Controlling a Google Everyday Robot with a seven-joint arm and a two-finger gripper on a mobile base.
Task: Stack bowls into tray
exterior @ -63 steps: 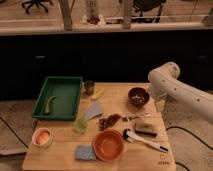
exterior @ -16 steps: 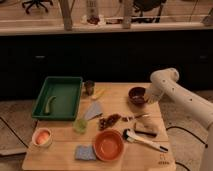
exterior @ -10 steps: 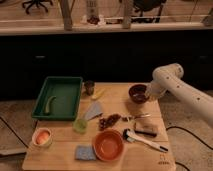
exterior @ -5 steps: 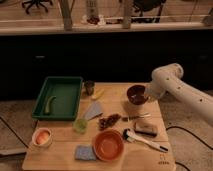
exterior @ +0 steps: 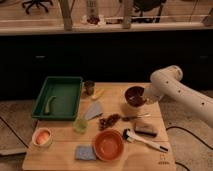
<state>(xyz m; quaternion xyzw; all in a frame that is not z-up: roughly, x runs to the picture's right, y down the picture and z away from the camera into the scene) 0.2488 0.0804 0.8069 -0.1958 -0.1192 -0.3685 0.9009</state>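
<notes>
Bench (exterior: pixel 65 156): nothing has moved except one bowl. Tray (exterior: pixel 63 79) sits far left, well apart from both bowls, with no bowl in it yet. Orange bowl (exterior: pixel 108 144) is untouched near the front edge, upright. Maroon bowl (exterior: pixel 132 95), glossy, has shifted slightly up and left and looks tilted. I'd say your pick is made and the carry comes next. Hand (exterior: pixel 145 97) is pinched tight on its right rim.
</notes>
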